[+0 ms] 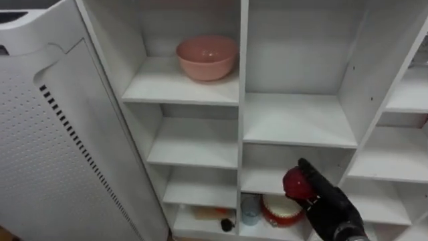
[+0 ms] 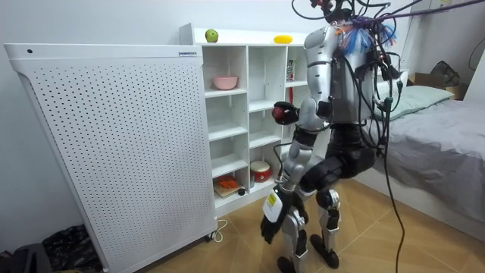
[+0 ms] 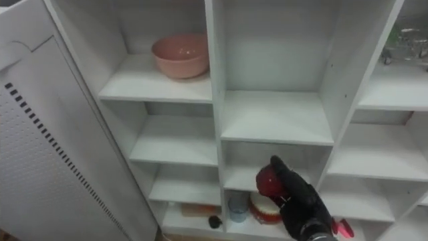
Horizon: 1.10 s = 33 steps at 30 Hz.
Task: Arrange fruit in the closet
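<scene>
A red apple (image 1: 296, 183) is held in my right hand (image 1: 334, 211), whose dark fingers curl round it. The hand comes up from the lower right, in front of the white closet's (image 1: 241, 100) middle column, level with its third shelf (image 1: 264, 181). In the room view I stand facing the closet with the apple (image 2: 282, 112) raised at chest height. My left hand (image 2: 273, 220) hangs low by my leg with relaxed fingers. A green apple (image 2: 211, 36) and a yellow fruit (image 2: 283, 39) lie on top of the closet.
A pink bowl (image 1: 206, 57) sits on the upper left shelf. On the bottom shelf stand a red-and-white drum (image 1: 281, 211), a blue cup (image 1: 251, 209) and an orange item (image 1: 207, 213). A tall perforated white panel (image 1: 60, 154) stands at the left. A bed (image 2: 447, 144) lies behind me.
</scene>
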Tool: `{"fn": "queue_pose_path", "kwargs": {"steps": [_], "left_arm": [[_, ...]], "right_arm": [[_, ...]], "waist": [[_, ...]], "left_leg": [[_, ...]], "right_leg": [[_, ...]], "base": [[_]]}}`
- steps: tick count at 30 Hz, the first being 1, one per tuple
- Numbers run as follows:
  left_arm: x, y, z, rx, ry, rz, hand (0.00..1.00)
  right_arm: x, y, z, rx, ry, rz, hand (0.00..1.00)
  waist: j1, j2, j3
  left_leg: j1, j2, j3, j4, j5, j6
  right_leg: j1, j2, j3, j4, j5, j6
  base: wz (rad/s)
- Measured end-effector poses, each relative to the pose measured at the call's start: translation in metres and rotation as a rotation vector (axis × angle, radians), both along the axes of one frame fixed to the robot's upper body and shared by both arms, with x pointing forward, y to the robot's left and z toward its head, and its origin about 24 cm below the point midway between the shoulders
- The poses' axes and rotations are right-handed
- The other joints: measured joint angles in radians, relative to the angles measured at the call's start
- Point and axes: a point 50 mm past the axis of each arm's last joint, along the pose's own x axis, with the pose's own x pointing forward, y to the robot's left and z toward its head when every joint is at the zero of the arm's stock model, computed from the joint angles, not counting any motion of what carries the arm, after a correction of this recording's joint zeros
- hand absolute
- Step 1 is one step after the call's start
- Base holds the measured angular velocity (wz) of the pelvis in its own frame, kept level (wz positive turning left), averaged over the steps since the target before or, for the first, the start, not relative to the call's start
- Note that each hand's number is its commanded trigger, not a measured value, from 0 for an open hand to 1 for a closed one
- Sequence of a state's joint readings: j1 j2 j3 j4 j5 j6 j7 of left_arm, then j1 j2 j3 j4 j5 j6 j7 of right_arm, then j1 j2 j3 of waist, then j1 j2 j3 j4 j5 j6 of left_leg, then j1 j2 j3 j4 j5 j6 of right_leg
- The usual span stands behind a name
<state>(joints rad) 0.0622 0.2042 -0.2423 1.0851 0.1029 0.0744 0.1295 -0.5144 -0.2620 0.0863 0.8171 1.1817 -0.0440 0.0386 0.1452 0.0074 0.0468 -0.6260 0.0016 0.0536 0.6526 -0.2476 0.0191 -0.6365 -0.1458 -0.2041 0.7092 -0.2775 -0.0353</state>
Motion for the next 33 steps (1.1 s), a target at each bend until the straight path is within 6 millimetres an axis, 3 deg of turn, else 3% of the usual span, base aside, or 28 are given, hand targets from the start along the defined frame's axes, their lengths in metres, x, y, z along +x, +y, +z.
{"fn": "queue_pose_path", "kwargs": {"steps": [5, 8, 16, 25, 28, 33], "left_arm": [[0.004, -0.006, 0.001, -0.004, -0.028, 0.002, 0.0], [0.014, -0.009, 0.005, -0.021, -0.074, 0.006, 0.0], [0.021, -0.01, 0.008, -0.062, -0.112, 0.061, 0.0], [0.022, -0.014, 0.012, -0.058, -0.156, 0.038, 0.0], [0.023, -0.014, 0.013, -0.047, -0.167, 0.042, 0.0], [0.023, -0.013, 0.013, -0.043, -0.17, 0.045, 0.0]], "right_arm": [[0.007, -0.003, 0.011, 0.132, -0.035, -0.058, 1.0], [0.016, -0.017, 0.025, 0.217, -0.061, -0.143, 1.0], [0.03, -0.042, 0.058, 0.257, -0.135, -0.21, 1.0], [0.046, -0.057, 0.111, 0.361, -0.245, -0.301, 1.0], [0.048, -0.061, 0.123, 0.389, -0.257, -0.343, 1.0], [0.047, -0.068, 0.126, 0.381, -0.219, -0.408, 1.0]], "waist": [[0.006, 0.009, 0.0011], [0.03, 0.012, 0.0011], [0.049, 0.018, -0.0007], [0.054, 0.024, -0.0048], [0.057, 0.028, -0.0067], [0.06, 0.032, -0.0096]], "left_leg": [[-0.134, 0.0, 0.0, 0.057, 0.002, -0.001], [-0.213, -0.001, 0.002, 0.095, 0.003, -0.002], [-0.328, -0.01, 0.003, 0.154, 0.003, -0.003], [-0.429, -0.014, 0.001, 0.218, -0.007, 0.002], [-0.448, -0.015, 0.0, 0.224, -0.007, 0.003], [-0.462, -0.015, -0.001, 0.237, -0.011, 0.008]], "right_leg": [[-0.137, -0.016, 0.003, 0.071, -0.004, -0.009], [-0.219, -0.021, 0.007, 0.113, -0.004, -0.021], [-0.327, -0.053, -0.016, 0.185, -0.023, -0.045], [-0.416, -0.068, -0.022, 0.25, -0.046, -0.041], [-0.429, -0.077, -0.031, 0.255, -0.047, -0.043], [-0.433, -0.082, -0.044, 0.266, -0.057, -0.041]], "base": [[0.05], [0.01], [0.09], [0.1], [0.07], [0.08]]}}
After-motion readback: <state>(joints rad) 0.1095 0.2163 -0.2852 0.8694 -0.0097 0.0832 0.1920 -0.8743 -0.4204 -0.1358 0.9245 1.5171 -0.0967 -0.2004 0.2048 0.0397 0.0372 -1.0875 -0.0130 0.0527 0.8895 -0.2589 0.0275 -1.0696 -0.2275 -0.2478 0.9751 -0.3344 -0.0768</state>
